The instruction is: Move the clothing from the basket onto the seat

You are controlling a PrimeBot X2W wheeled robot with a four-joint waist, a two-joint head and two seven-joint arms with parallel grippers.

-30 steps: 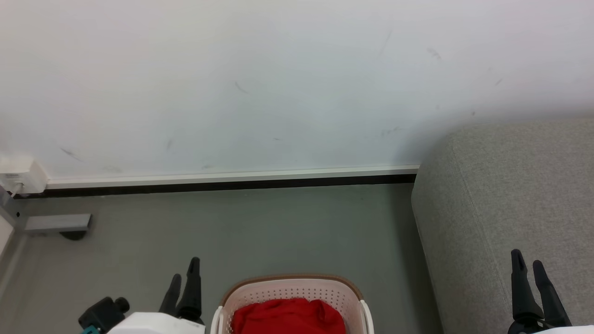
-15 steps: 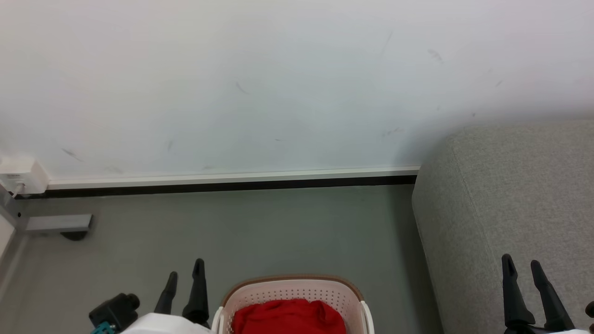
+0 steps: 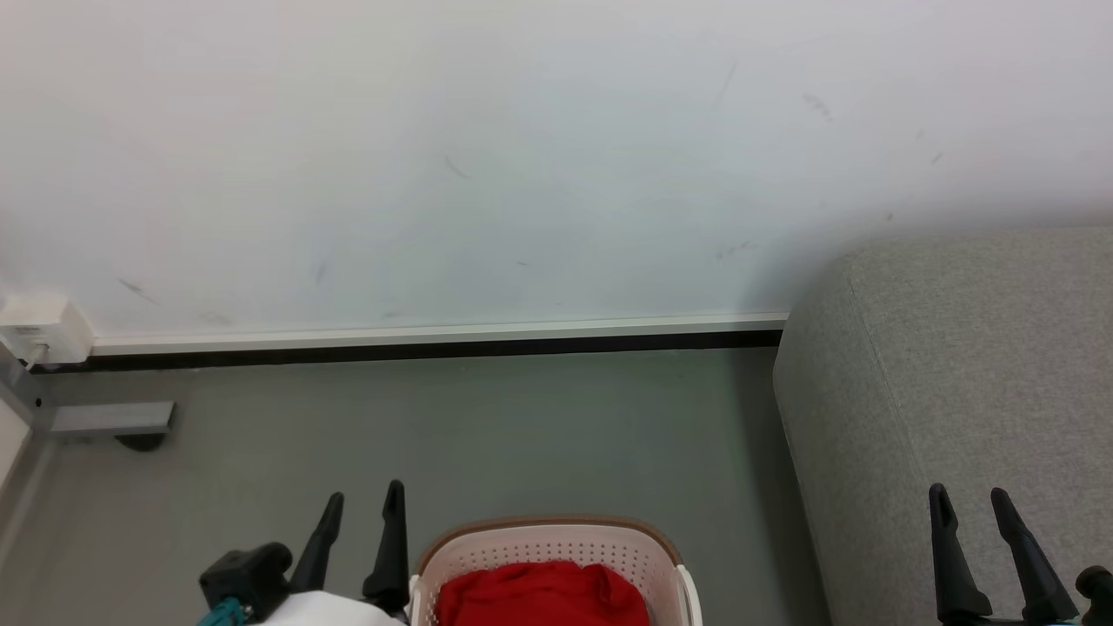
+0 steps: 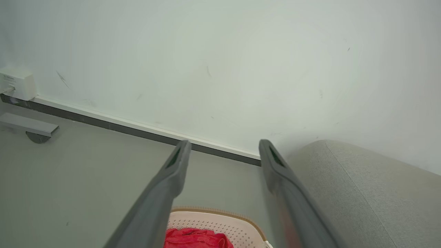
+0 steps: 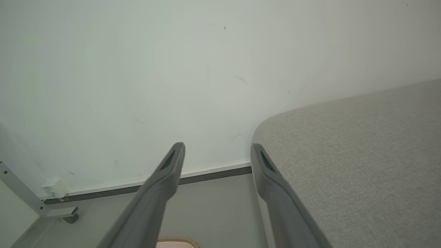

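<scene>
A cream perforated basket [image 3: 546, 532] with a brown rim band stands on the floor at the bottom middle of the head view. Red clothing [image 3: 539, 594] lies bunched inside it. The basket [image 4: 220, 222] and the red clothing [image 4: 194, 239] also peek between the fingers in the left wrist view. My left gripper [image 3: 363, 502] is open just left of the basket, empty. The light-grey seat [image 3: 956, 365] fills the right side. My right gripper [image 3: 968, 502] is open in front of the seat, holding nothing. The seat [image 5: 361, 165] spreads right in the right wrist view.
A pale wall [image 3: 522, 156] with a white and black skirting strip [image 3: 435, 339] runs behind the grey floor [image 3: 487, 435]. A white socket box [image 3: 39, 329] and a grey metal foot [image 3: 109, 419] sit at the far left.
My left gripper has shifted right, closer to the basket. My right gripper has drifted left and slightly lower. Both stay open. The basket and clothing have not moved.
</scene>
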